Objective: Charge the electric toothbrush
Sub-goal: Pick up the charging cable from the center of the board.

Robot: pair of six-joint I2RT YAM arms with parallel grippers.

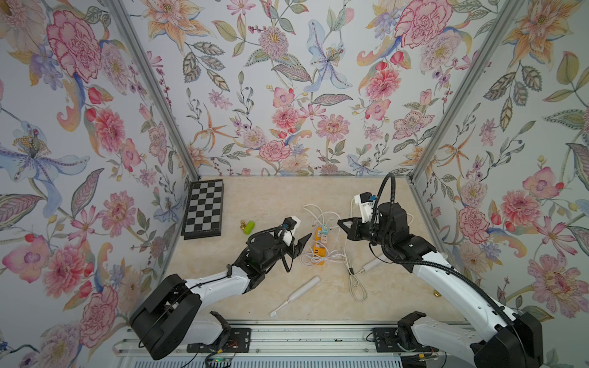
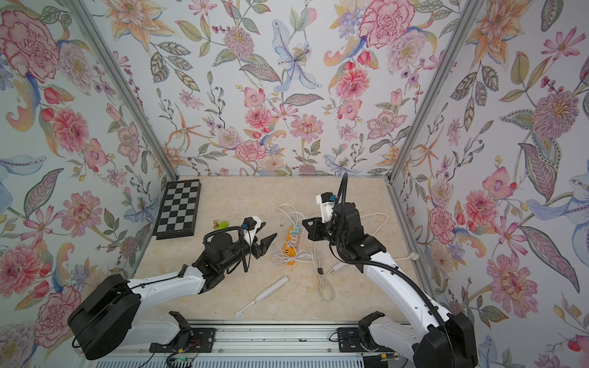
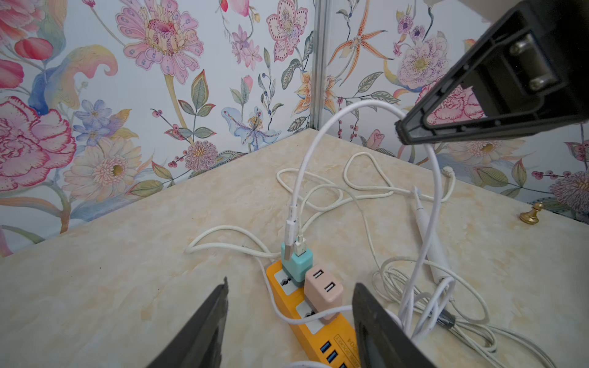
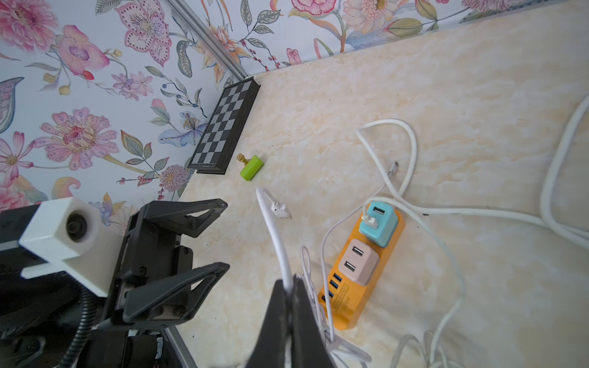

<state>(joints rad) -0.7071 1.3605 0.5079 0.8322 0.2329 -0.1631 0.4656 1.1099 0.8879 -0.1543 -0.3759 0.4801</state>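
Note:
The white electric toothbrush (image 1: 294, 296) (image 2: 263, 296) lies flat near the table's front edge, apart from both grippers. An orange power strip (image 1: 320, 243) (image 3: 318, 321) (image 4: 360, 286) carries a teal adapter (image 3: 298, 264) (image 4: 379, 224) and a pink adapter (image 3: 323, 293). My right gripper (image 1: 339, 221) (image 4: 288, 283) is shut on a white cable (image 4: 272, 229) that arches up from a loose coil; its small plug end (image 4: 280, 210) sticks out past the jaws. My left gripper (image 1: 304, 243) (image 3: 290, 306) hovers open over the strip, holding nothing.
A chessboard (image 1: 204, 208) lies at the back left, with a green cylinder (image 1: 249, 227) and a gold pawn (image 1: 243, 224) beside it. Loose white cable coils (image 1: 357, 283) and a white stick-shaped piece (image 1: 371, 264) lie right of the strip. Another gold pawn (image 3: 532, 213) stands by the right wall.

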